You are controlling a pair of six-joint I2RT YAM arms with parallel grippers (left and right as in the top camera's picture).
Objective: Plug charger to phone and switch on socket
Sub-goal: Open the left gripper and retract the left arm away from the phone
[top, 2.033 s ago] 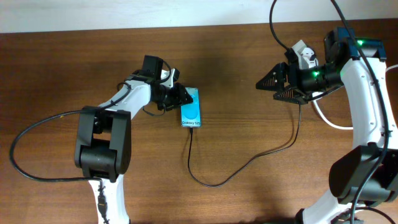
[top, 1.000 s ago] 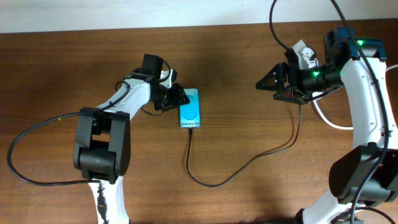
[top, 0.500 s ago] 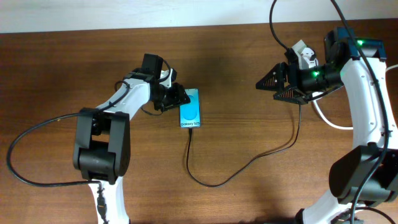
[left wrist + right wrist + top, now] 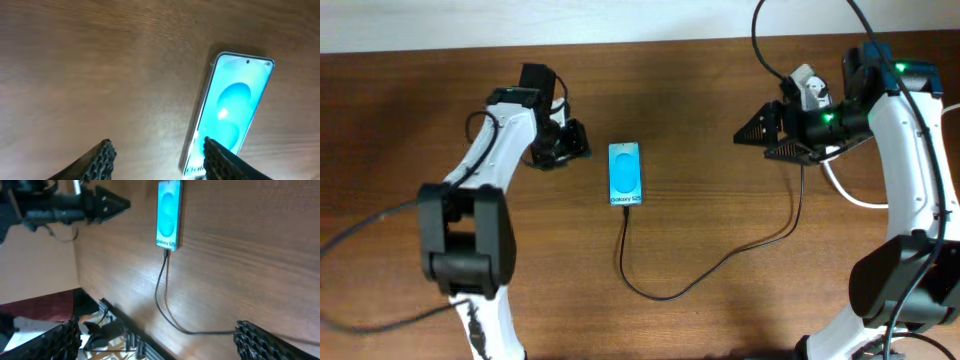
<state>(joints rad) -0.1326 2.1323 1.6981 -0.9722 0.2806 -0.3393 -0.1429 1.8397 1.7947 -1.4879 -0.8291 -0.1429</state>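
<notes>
**Overhead: left claw lets go of the plugged-in phone**

Overhead, the left gripper [image 4: 575,142] has drawn back to the left. Half a second ago it was up against the left edge of the phone [image 4: 625,175]. A strip of bare table [image 4: 700,80] now lies between them, and the left arm is swung further out toward the table's left side.

The phone has kept its place near the middle of the table. It lies flat with its cyan screen up and the "Galaxy S25" line at its near edge. The charger [image 4: 660,296] is still plugged into that near edge. Its thin black cable drops toward the front of the table, loops, and climbs to the right until it passes under the right arm, along the same course as before.

In the left wrist view, the left gripper [image 4: 157,150] is spread, with only wood between its fingers [image 4: 100,156]. The phone [image 4: 230,107] lies just ahead and to one side, outside the gap.

The right gripper [image 4: 768,140] has not moved and hangs well apart from the phone. Its wrist view shows its fingers [image 4: 55,340] spread wide and holding nothing, with the phone [image 4: 168,215] and the charger [image 4: 162,292] far ahead.

A thick white cord [image 4: 842,188] curves beside the right arm. The socket cannot be made out in any view.
</notes>
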